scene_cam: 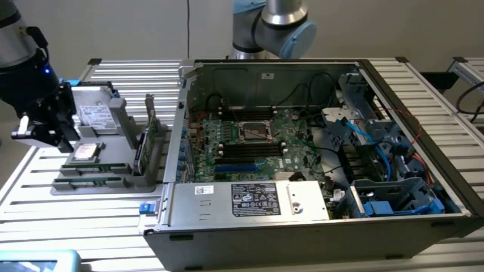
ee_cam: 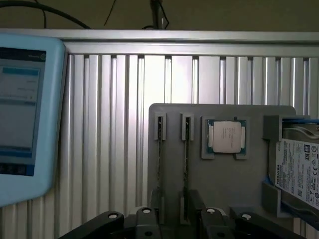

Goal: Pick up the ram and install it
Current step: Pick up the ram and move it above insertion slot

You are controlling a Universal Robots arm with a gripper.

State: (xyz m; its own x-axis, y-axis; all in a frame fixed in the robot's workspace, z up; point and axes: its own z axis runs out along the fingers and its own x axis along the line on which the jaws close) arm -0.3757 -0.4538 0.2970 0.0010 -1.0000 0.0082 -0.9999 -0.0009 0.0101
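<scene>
Two ram sticks point(scene_cam: 94, 168) lie in the slots of a grey parts holder point(scene_cam: 113, 187) on the exterior view's left. From the wrist they appear edge-on as thin green strips point(ee_cam: 160, 159), with the second ram stick point(ee_cam: 186, 159) beside the first. My gripper point(scene_cam: 60, 141) hovers over the far left end of the holder. Its fingers point(ee_cam: 155, 211) stand apart above the ends of the two slots, so the gripper point(ee_cam: 174, 211) is open and holds nothing.
The holder also carries a CPU point(ee_cam: 227, 137), a hard drive point(ee_cam: 299, 172) and an upright expansion card point(scene_cam: 151, 133). An open computer case point(scene_cam: 423, 209) with its motherboard point(scene_cam: 250, 141) sits to the exterior view's right. A light-blue tablet point(ee_cam: 25, 114) lies on the slatted table.
</scene>
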